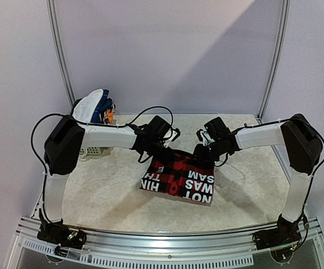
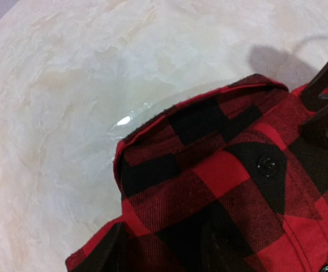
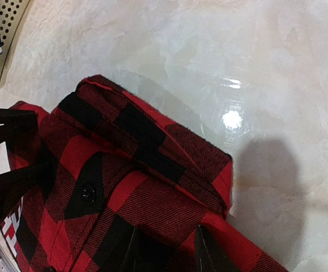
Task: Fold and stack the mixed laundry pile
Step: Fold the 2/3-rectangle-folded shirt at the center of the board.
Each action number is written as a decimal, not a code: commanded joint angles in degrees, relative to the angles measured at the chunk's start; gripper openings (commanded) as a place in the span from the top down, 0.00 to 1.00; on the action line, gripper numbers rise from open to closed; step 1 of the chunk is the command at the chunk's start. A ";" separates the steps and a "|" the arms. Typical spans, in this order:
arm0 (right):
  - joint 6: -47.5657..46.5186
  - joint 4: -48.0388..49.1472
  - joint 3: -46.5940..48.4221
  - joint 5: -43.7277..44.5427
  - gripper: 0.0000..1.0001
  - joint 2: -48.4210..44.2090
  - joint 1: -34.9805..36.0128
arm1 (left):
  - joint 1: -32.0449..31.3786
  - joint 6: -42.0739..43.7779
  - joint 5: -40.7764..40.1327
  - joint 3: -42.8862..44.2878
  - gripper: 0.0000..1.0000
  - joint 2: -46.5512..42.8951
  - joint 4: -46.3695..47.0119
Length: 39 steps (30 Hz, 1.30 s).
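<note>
The red-and-black plaid shirt [image 1: 178, 178] lies folded in the middle of the table, white block lettering facing up at its near side. My left gripper [image 1: 164, 147] and right gripper [image 1: 202, 150] meet at its far edge. In the left wrist view the gripper [image 2: 164, 252] is part open, its fingers apart over the plaid cloth [image 2: 209, 170]. In the right wrist view the gripper [image 3: 168, 252] is likewise part open at the shirt's far edge [image 3: 152, 141]. The other garments, white and blue [image 1: 94, 106], are heaped at the back left.
A small white lattice basket [image 1: 92, 151] stands at the left under the heap; its corner shows in the right wrist view [image 3: 11, 22]. The marbled tabletop [image 1: 245, 185] is framed by metal posts and a wall behind. The left gripper's fingers [image 3: 5, 153] show at the left edge.
</note>
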 commanded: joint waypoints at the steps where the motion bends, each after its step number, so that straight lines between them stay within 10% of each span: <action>1: -1.11 -2.19 1.89 0.82 0.66 3.16 -0.55 | 1.72 0.17 0.93 1.33 0.54 2.45 0.78; 21: -2.98 -10.29 11.86 3.65 0.61 -2.46 0.53 | 1.06 -0.91 -5.53 0.40 0.45 -5.94 -0.81; 39: 2.36 1.52 -11.66 -8.77 0.61 -13.52 11.35 | -10.43 -8.65 -2.24 -16.01 0.55 -17.36 0.74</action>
